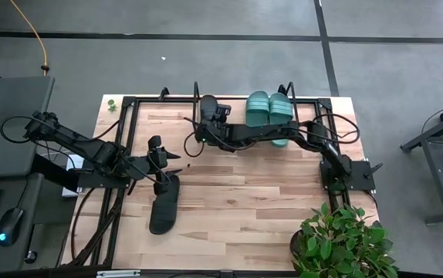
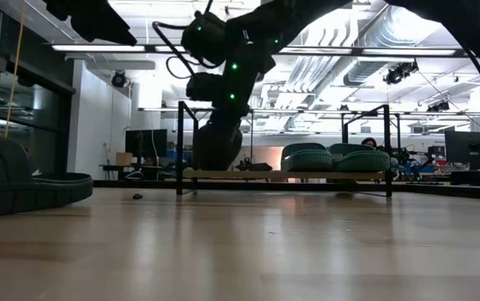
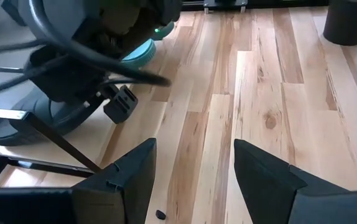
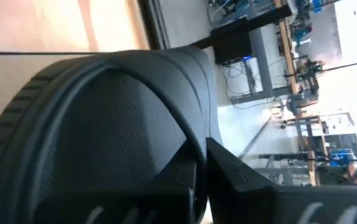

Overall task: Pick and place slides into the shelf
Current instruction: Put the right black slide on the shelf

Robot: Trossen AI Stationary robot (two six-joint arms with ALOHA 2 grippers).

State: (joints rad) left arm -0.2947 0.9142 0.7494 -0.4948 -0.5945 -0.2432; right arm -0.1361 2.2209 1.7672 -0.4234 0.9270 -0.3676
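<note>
At the far edge of the table stands the shelf (image 1: 306,104), a low rack with a light wooden board and thin black frame bars at both ends. Two teal slides (image 1: 268,110) lie side by side on its board, toward the right half, touching each other; in the low view they (image 2: 336,158) show as two ribbed humps resting on the board (image 2: 282,175).

The right arm reaches from its base at the table's right edge across to the left part of the shelf. The right gripper (image 1: 208,116) has its fingers pinched together on a black slide (image 1: 206,108), which it holds at the shelf just left of the teal pair. In the right wrist view the two dark fingers (image 4: 228,171) press on the rim of that black slide (image 4: 104,118), whose textured footbed fills most of the picture. From the low view the slide appears to hang at or just above the board, though the arm hides the contact, so I cannot tell whether it rests there.

The left gripper (image 1: 157,161) hovers over the table's left half with its fingers (image 3: 135,174) spread apart and nothing between them; bare wood shows in the gap. Just below it in the high view lies the other black slide (image 1: 164,205), flat on the table (image 1: 245,201), well apart from the shelf. A potted plant (image 1: 341,239) stands at the near right corner.
</note>
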